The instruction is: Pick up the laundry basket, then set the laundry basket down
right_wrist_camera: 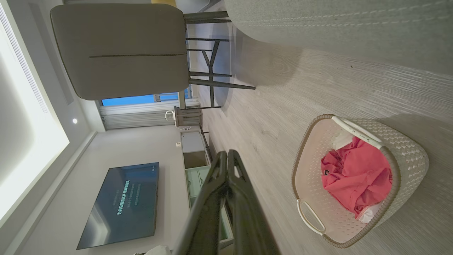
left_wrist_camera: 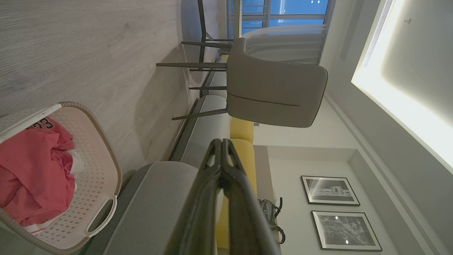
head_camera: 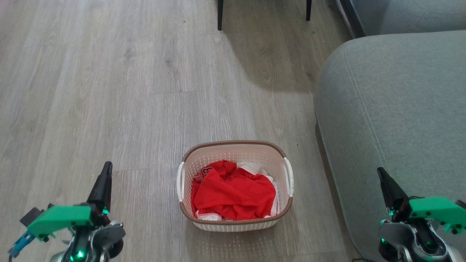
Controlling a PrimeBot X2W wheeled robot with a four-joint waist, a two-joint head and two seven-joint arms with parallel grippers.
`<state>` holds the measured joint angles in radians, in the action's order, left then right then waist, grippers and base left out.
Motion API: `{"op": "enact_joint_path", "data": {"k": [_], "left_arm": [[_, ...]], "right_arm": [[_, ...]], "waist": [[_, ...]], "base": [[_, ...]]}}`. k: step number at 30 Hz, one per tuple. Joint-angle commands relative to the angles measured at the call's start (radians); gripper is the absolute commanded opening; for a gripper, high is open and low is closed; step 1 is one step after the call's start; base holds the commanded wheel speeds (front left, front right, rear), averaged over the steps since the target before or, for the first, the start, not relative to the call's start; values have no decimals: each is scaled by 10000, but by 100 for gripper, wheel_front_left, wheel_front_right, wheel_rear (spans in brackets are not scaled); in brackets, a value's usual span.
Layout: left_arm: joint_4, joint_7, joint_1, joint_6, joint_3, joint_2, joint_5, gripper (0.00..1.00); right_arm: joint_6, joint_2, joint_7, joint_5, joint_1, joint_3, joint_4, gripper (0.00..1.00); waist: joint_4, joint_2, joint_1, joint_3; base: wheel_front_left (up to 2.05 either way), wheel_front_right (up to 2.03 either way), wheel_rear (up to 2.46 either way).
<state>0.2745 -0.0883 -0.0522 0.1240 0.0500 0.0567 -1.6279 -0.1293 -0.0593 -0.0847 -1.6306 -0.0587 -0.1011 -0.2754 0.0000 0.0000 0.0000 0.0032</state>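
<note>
Head view puts the laundry basket (head_camera: 236,226) upright on the wooden floor (head_camera: 109,91), just beside the grey sofa (head_camera: 393,109) and between my two grippers, well apart from both. My left gripper (head_camera: 105,174) and my right gripper (head_camera: 383,176) each have their fingers pressed together on nothing (the wrist views show the tips meeting). That fits two stages alike: the basket waiting to be lifted, or set down again with my hands clear of it. I can't settle which, so I name no move. It is a small cream perforated tub with a brown woven-look rim, white side handles (head_camera: 288,176) and crumpled red and white clothes (head_camera: 233,193) inside.
</note>
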Motion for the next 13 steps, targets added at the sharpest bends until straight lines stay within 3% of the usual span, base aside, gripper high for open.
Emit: {"op": "enact_joint_path", "data": {"k": [1,13], "left_arm": [[-302,-77,-539,67,424,93,14,0],[-300,-103,-542,67,456,70,41,0]], "right_arm": [[-14,-106,-68,-6,-467,145,322,0],[-14,-78,-99,27,-470,105,320,0]], "waist": [[0,0,0,-1],[0,0,0,-1]], "base": [[0,0,0],[0,0,0]]}}
